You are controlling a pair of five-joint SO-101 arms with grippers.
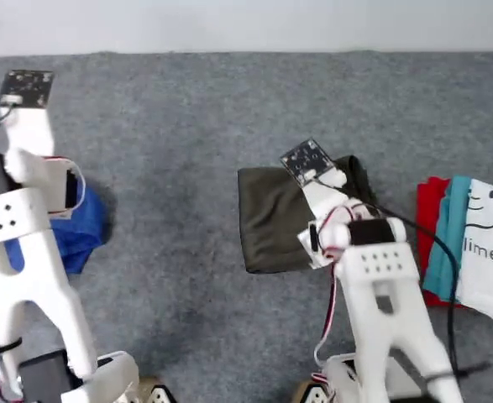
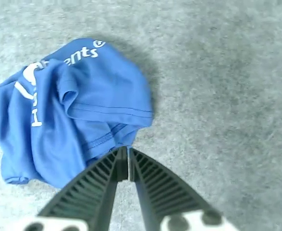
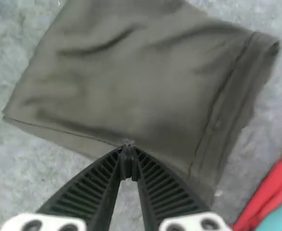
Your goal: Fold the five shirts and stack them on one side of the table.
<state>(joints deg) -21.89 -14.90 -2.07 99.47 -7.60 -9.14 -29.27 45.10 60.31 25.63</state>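
Now, starting at 9 o'clock on the table [image 1: 187, 117], the crumpled blue shirt [image 2: 73, 110] lies in an unfolded heap. My left gripper [image 2: 128, 162] hangs over the heap's edge with its jaws pressed together. The tips sit right at the hem, and I cannot tell whether any cloth is pinched between them.

Near the table's centre the olive shirt [image 3: 131, 82] lies flat, folded to a near-square. My right gripper [image 3: 127, 156] is above its edge, jaws likewise closed at the hem, with no cloth clearly caught.

At 3 o'clock sits the stack: a white shirt [image 1: 491, 243] over a teal shirt [image 1: 444, 252] over a red shirt [image 1: 429, 210].

As I judge it, the next move turns on the stack lying at 3 o'clock from the olive shirt, near it but not touching. That makes the right arm the nearer one to carry it across. The blue shirt, well apart at the opposite side, is the left arm's to spread and fold.
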